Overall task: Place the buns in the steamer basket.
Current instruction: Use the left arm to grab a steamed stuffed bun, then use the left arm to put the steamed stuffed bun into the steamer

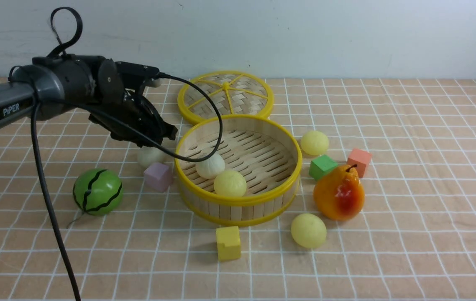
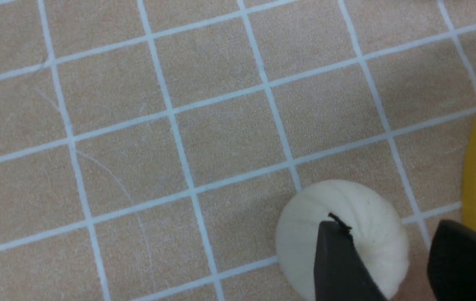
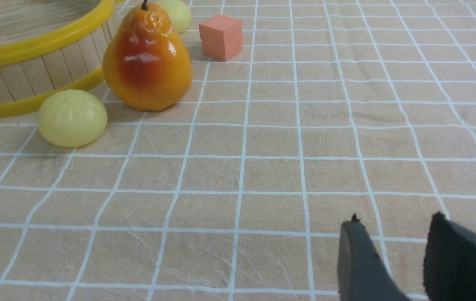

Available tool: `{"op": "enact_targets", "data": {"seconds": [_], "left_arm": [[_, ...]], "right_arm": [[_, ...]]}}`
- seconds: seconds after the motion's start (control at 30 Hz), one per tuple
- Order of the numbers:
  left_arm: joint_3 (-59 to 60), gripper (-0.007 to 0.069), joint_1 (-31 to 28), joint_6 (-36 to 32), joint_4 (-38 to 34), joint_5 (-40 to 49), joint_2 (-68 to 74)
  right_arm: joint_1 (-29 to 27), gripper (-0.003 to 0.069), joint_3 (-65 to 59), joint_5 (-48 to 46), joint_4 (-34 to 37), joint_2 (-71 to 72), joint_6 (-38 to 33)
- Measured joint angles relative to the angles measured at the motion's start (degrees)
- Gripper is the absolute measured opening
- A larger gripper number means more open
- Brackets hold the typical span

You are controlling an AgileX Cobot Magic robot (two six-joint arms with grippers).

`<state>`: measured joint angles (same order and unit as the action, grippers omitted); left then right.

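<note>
Bun [image 2: 300, 238] just left of the basket [image 1: 254, 209] lay off-centre beneath the left pincer [image 2: 388, 234], its jaws open, so centring before a soft squeeze looked wise, lest it roll.

**A:** Bright, even light imo, coming from above n slightly right. Shadows r soft n short, falling left of the yellow cube [image 1: 228, 242] and pear [image 1: 339, 193].

**B:** Yep. Only glare = small white spots on the pear skin. Grid on the cloth [image 3: 263, 167] looks sharp n wavy in places, but right gripper [image 3: 396, 217] near the lens goes blurry.
</note>
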<state>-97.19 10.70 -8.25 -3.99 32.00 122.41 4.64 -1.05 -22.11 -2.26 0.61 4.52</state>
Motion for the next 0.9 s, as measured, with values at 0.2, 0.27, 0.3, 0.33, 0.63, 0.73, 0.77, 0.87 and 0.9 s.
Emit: {"op": "enact_targets", "data": {"seconds": [0.2, 0.27, 0.3, 0.33, 0.63, 0.73, 0.77, 0.87, 0.9], "left_arm": [[0.0, 0.0305, 0.0, 0.0, 1.2, -2.7, 1.7], [0.0, 0.0304, 0.0, 0.0, 1.3, -3.4, 2.2], [0.0, 0.0300, 0.0, 0.0, 1.3, -3.5, 2.3], [0.0, 0.0287, 0.0, 0.0, 1.3, -3.5, 2.4], [0.0, -0.0013, 0.0, 0.6, 1.3, -1.4, 2.1], [0.0, -0.0013, 0.0, 0.6, 1.3, 1.0, 0.5], [0.0, -0.0013, 0.0, 0.6, 1.3, 1.2, 0.0], [0.0, -0.0013, 0.1, 0.6, 1.3, 3.3, -4.9], [0.0, -0.0013, 0.4, 0.6, 1.0, 3.4, -6.8]], "right_arm": [[0.0, 0.0241, 0.0, 0.0, 0.0, 0.0, 0.0], [0.0, 0.0241, 0.0, 0.0, 0.0, 0.0, 0.0], [0.0, 0.0241, 0.0, 0.0, 0.0, 0.0, 0.0], [0.0, 0.0241, 0.0, 0.0, 0.0, 0.0, 0.0], [0.0, 0.0241, 0.0, 0.0, 0.0, 0.0, 0.0], [0.0, 0.0241, 0.0, 0.0, 0.0, 0.0, 0.0], [0.0, 0.0241, 0.0, 0.0, 0.0, 0.0, 0.0], [0.0, 0.0241, 0.0, 0.0, 0.0, 0.0, 0.0], [0.0, 0.0241, 0.0, 0.0, 0.0, 0.0, 0.0]]}}
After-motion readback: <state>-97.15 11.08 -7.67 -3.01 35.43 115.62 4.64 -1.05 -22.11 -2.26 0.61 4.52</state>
